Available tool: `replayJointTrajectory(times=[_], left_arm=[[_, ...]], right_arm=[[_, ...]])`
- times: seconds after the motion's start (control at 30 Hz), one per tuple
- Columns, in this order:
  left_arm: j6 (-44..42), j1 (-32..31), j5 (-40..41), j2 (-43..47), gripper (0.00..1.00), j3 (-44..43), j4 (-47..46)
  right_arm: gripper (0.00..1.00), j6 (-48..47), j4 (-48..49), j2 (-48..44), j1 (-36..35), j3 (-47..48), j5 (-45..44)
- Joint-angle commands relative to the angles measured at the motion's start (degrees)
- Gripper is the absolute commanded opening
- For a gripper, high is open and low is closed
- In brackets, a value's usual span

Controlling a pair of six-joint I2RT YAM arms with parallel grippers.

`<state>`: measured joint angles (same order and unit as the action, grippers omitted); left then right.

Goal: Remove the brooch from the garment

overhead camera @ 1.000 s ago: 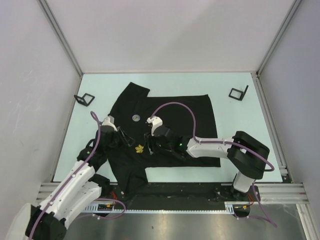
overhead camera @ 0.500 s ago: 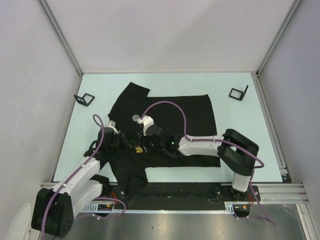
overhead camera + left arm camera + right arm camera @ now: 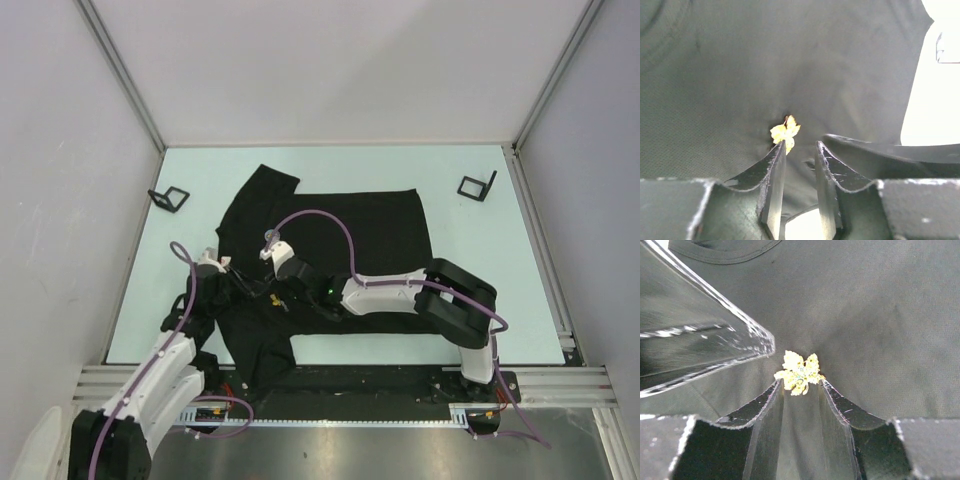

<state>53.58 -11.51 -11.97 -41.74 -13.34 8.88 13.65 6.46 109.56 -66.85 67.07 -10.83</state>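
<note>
The black T-shirt garment [image 3: 370,230] lies spread on the table. A small gold leaf-shaped brooch [image 3: 277,297] sits on its lower left part. My right gripper [image 3: 284,289] reaches in from the right. In the right wrist view [image 3: 800,384] its fingertips close on both sides of the brooch [image 3: 799,371], and the cloth [image 3: 865,315] puckers toward it. My left gripper [image 3: 243,285] is just left of the brooch. In the left wrist view [image 3: 800,146] its jaws are nearly together with nothing between them, beside the brooch [image 3: 785,132].
Two small black wire stands sit on the pale green table [image 3: 470,300], one at the far left [image 3: 168,198] and one at the far right [image 3: 477,186]. Grey walls enclose three sides. The right arm's purple cable [image 3: 330,215] arcs over the shirt.
The right gripper has shifted slightly left. The right arm has stretched further left and the left gripper has come lower.
</note>
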Motion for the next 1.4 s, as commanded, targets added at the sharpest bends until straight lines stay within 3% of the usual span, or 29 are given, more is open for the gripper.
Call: replayJointTrajectory(times=[0.0, 0.2, 0.47, 0.83, 1.07, 1.37], left_arm=[[1.7, 0.78, 5.02, 5.86, 0.35, -0.54, 6.48], [1.26, 0.87, 8.71, 8.51, 0.38, -1.16, 10.27], [0.3, 0.87, 9.24, 8.42, 0.38, -1.86, 11.24], [-0.32, 0.87, 9.59, 7.81, 0.39, -1.77, 10.8], [-0.76, 0.87, 8.98, 7.46, 0.4, -1.6, 10.1], [-2.43, 0.87, 5.73, 3.6, 0.41, -2.12, 7.03]], right_arm=[[0.38, -4.59, -1.97, 2.94, -2.93, 5.26, -7.18], [0.4, -5.65, -3.82, 6.81, -4.08, 8.78, -9.38], [0.51, -6.09, -4.26, 9.18, -4.52, 10.01, -10.0], [0.52, -5.48, -4.52, 10.85, -4.69, 10.19, -11.93], [0.38, -1.97, -5.05, 11.03, -4.26, 10.19, -11.85], [0.26, 1.2, -5.4, 10.06, -3.46, 10.19, -10.09]])
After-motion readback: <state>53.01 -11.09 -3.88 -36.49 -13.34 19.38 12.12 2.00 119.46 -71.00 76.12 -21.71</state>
